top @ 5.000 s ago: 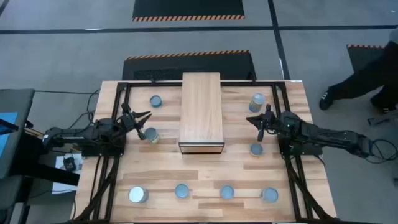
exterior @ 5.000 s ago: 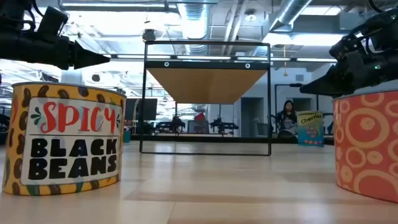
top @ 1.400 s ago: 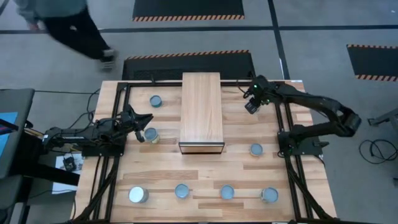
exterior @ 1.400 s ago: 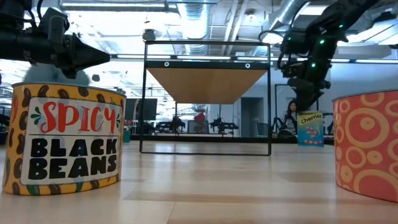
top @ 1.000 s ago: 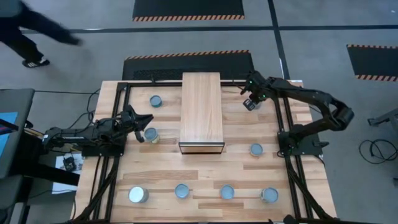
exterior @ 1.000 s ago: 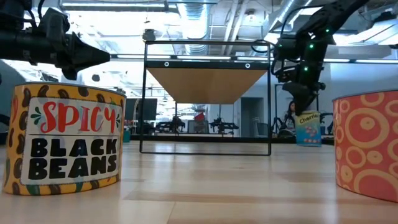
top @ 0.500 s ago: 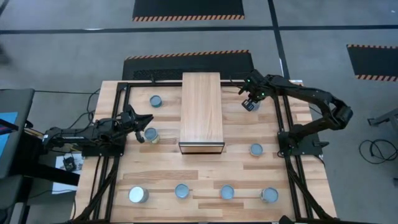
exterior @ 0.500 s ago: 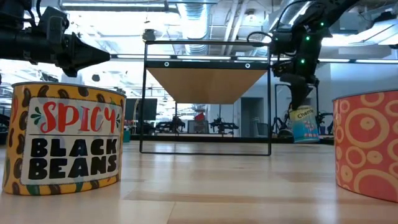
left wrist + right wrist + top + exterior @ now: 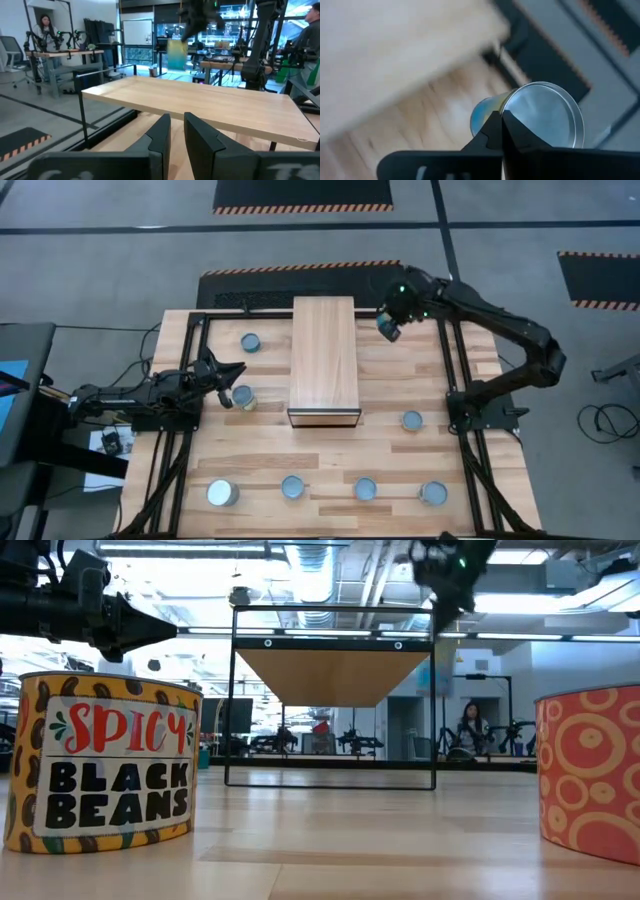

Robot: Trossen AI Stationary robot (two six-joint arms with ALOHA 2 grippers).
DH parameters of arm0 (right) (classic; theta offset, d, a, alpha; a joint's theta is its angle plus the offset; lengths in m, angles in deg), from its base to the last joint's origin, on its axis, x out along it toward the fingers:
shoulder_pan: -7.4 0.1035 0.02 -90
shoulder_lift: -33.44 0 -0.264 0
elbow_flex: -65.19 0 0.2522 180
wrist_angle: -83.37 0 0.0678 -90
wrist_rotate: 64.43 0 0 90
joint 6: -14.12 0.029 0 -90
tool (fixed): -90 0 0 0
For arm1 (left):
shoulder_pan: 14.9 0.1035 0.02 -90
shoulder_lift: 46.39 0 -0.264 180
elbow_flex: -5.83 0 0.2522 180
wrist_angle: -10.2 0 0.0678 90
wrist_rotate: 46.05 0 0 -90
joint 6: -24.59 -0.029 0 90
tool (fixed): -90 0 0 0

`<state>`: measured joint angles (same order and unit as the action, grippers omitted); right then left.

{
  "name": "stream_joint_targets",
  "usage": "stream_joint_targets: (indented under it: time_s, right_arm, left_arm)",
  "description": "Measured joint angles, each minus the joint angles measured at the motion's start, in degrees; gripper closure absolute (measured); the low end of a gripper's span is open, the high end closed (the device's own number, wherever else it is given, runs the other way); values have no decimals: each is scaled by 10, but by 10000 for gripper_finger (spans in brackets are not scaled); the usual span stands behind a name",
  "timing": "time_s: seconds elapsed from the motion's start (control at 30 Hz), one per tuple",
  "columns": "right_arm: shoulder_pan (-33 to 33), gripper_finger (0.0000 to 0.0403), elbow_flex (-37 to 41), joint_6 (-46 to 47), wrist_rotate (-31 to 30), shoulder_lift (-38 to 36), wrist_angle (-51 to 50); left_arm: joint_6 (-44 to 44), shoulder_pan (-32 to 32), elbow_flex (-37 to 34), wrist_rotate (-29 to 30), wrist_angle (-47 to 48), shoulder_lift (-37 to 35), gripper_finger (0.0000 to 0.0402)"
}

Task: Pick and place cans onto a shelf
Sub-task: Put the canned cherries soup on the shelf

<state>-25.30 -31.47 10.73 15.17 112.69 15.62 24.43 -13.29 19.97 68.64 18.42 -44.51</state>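
Note:
My right gripper (image 9: 390, 320) is shut on a can (image 9: 386, 328) with a blue and yellow side, in the air just right of the shelf's far end. The can also shows in the left wrist view (image 9: 177, 54). The light-wood shelf (image 9: 323, 360) stands mid-table on a dark frame. My left gripper (image 9: 238, 368) hovers at the table's left, its fingers nearly together and empty, beside a can (image 9: 243, 397) standing on its base. Other cans stand at the far left (image 9: 250, 342), at the right (image 9: 412, 420) and in a row along the near edge (image 9: 292, 487). My right gripper pinches the can at the rim of its round silvery end (image 9: 512, 107), where that end meets the side. The fingertips (image 9: 496, 125) hide the exact spot. The can is lifted clear of the table and hangs tilted beyond the fingers.
In the low view, a "Spicy Black Beans" can (image 9: 105, 765) and an orange-patterned can (image 9: 590, 775) stand close at the near edge. A black frame (image 9: 195, 330) borders the table. Bare planks (image 9: 330, 450) lie between the shelf and the near row. A person (image 9: 465, 730) sits in the room behind.
My right gripper, shut on the can at the table's far right, has risen and gone toward the shelf's far end. The can first tipped off the table, then came up clear of it. My left arm has kept still.

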Motion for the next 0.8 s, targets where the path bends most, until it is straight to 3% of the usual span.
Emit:
stream_joint_targets:
  time_s: [0.2,0.37,0.5,0.8]
  right_arm:
    - [12,397,-127,-58,5,92,3]
    - [11,399,-223,-96,56,188,-11]
    - [12,396,-292,-114,59,249,-48]
    - [3,397,-361,-138,60,309,-72]
  left_arm:
    - [2,0,0,0,0,0,359]
    - [4,0,0,0,0,0,359]
    - [4,0,0,0,0,0,359]
    - [4,0,0,0,1,0,359]
